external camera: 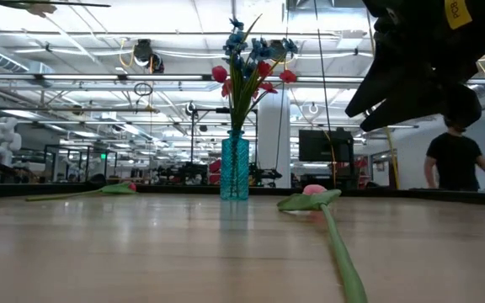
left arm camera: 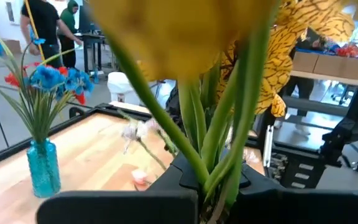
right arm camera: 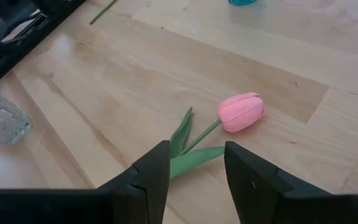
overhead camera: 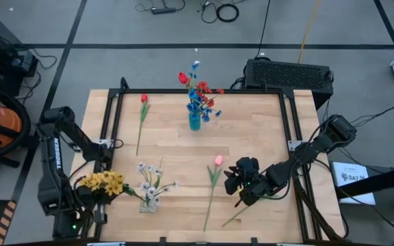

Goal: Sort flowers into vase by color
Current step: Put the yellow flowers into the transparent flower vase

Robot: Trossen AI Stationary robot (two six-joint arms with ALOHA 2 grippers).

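My left gripper (overhead camera: 98, 193) is at the table's near left corner, shut on a bunch of yellow flowers (overhead camera: 105, 182); their heads fill the left wrist view (left arm camera: 185, 31). My right gripper (overhead camera: 233, 180) hovers open, right of the pink tulip (overhead camera: 218, 160). In the right wrist view the tulip's head (right arm camera: 241, 112) lies ahead and a leaf (right arm camera: 194, 158) shows between the fingers. The tulip lies flat on the table. A blue vase (overhead camera: 195, 122) holds red and blue flowers. A clear vase (overhead camera: 148, 201) holds white flowers. A red tulip (overhead camera: 143, 100) lies at far left. My left gripper pinches several green stems of the yellow bunch (left arm camera: 211, 177) between its two fingers. The stems rise out of the fingers and the yellow heads stand above them, lifted clear of the table.
A black frame (overhead camera: 111, 123) edges the table. Bare wood lies between the two vases and right of the blue one. A loose green stem (overhead camera: 234, 217) lies near the right gripper. People stand in the room beyond the table (external camera: 455, 156).
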